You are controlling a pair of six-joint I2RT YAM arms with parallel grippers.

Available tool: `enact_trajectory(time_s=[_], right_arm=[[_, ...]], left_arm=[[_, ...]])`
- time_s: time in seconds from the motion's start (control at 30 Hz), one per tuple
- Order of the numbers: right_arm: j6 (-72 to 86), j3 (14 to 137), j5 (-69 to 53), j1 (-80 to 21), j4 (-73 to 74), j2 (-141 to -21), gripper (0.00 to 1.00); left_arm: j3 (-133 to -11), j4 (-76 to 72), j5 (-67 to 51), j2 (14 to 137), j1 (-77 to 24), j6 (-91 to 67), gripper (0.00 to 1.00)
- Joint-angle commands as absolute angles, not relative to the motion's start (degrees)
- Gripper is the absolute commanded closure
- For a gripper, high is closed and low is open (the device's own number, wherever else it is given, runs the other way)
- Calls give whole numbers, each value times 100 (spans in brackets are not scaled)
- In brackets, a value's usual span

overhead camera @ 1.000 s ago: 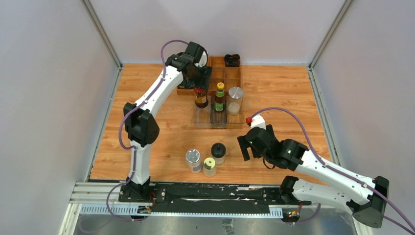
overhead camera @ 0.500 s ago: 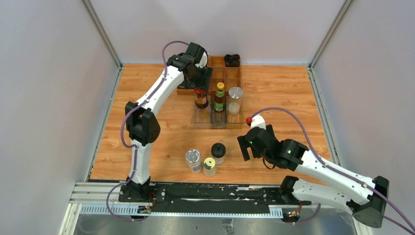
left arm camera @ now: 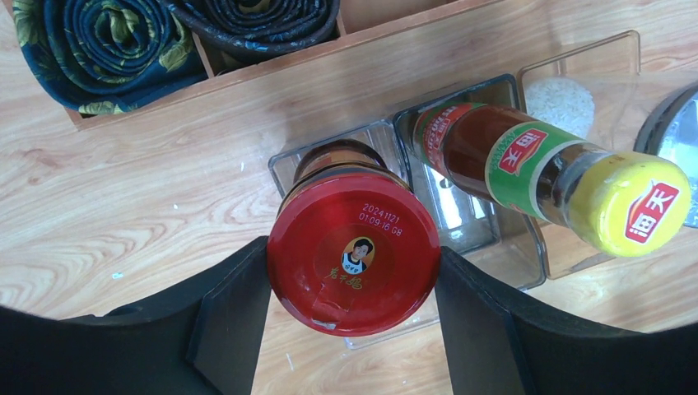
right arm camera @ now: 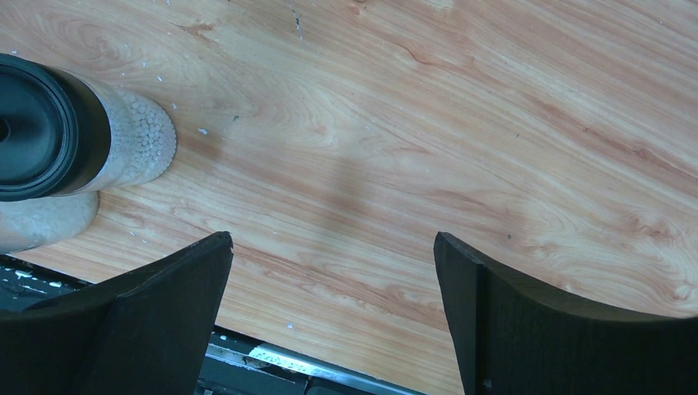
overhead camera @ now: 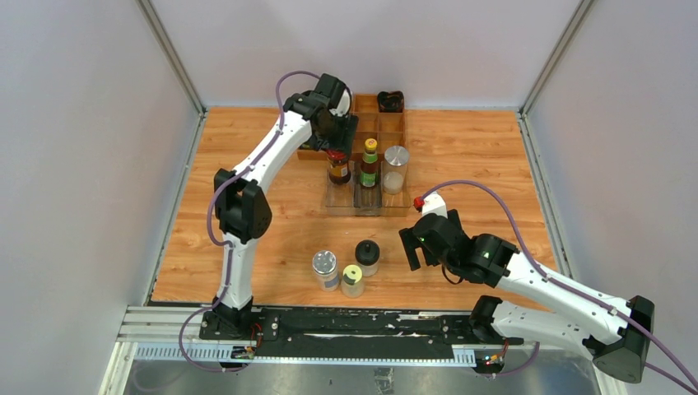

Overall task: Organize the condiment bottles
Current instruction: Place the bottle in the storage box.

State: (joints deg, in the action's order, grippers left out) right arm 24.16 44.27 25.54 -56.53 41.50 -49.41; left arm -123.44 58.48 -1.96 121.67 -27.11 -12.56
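We find the left gripper [left arm camera: 354, 247] at the lower centre of its wrist view. Its two matte black fingers [left arm camera: 234, 317] press against opposite sides of the glossy round lid of the red-capped jar [left arm camera: 354, 276], so it is clamped on that jar. The jar hangs just above the left compartment of the clear tray [left arm camera: 494, 84], a rectangular moulding of transparent plastic, and its glass body is mostly hidden beneath the lid. The middle compartment holds the yellow-capped bottle [left arm camera: 527, 156], brown glass with a green and red label. The right compartment holds the rear silver-lidded jar [overhead camera: 395, 169] with white granular contents; the wrist view cuts its lid off at the right edge. At the upper left of that view, the wooden box [left arm camera: 272, 64] holds dark rolled bundles [left arm camera: 99, 41] of patterned fabric. In the overhead view, low centre on the wood-grain table [overhead camera: 486, 156], the front silver-lidded jar [overhead camera: 325, 269], the pale-yellow-capped jar [overhead camera: 352, 280] and the black-domed jar [overhead camera: 367, 257] stand close together, their labels too small to read. To their right the right gripper [right arm camera: 331, 243] hangs with its fingers spread wide, only wood grain showing between them. The black-domed jar lies at the upper left of its wrist view, outside the left finger and cut off by the frame edge.
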Motion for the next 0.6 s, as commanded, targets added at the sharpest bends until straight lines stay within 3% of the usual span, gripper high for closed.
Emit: enact_trajectory(time_s=[0.0,0.57], right_arm=[[2417,4315,2698,-5713,4113,-4965,1],[2401,4299,2703,-5713,4087,-4997,1]], left_arm=[[-12646,5599,-290,12204,-2663,-1151,49],[-12709,5590,-299,12383,-2654,-1156,50]])
